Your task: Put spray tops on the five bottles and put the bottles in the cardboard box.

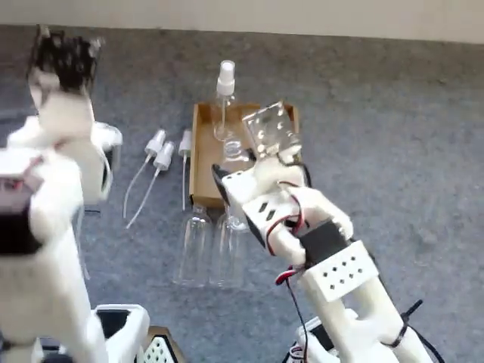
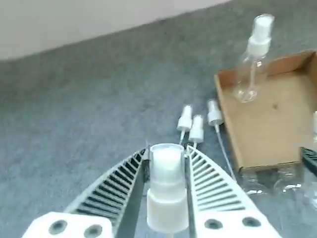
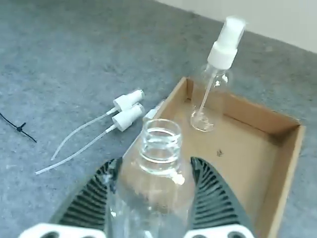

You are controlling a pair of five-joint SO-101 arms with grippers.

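Left wrist view: your left gripper [image 2: 167, 150] pinches a spray top [image 2: 166, 193] by its white cap, well apart from the bottles. Three loose spray tops [image 1: 162, 151] lie on the carpet [image 1: 378, 113] just beside the cardboard box [image 1: 198, 174]. Your right gripper [image 3: 156, 166] squeezes an open bottle [image 3: 159, 141], mouth up, by the box's edge. I think joining them is the job now. Bring the top right over the mouth, slip its thin tube in, hold the bottle straight, then twist.
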